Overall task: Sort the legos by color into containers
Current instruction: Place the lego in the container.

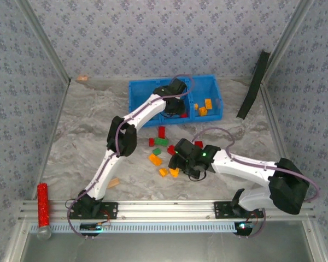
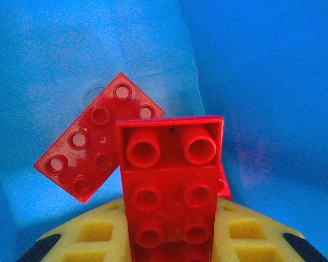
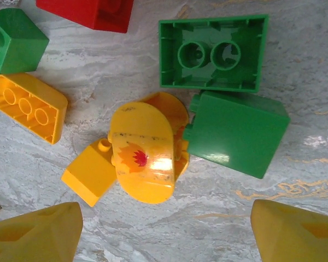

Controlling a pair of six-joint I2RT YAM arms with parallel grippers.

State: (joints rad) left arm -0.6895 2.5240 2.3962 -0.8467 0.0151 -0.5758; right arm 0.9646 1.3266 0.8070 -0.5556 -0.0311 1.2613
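Left tool (image 2: 169, 240) clenched a red studded plastic brick (image 2: 172, 180) above a matching red brick (image 2: 98, 144) in the blue plastic tray (image 2: 262, 82) — right tool (image 3: 164, 229), released, hung over a rounded yellow brick (image 3: 145, 155).

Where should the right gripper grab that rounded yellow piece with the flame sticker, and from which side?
Come straight down from above and pinch the rounded yellow piece across its narrow width. Its long flanks look roughly parallel. The small yellow brick crowds it at the lower left and the green block on the right, so the open right gripper probably fits tightly.
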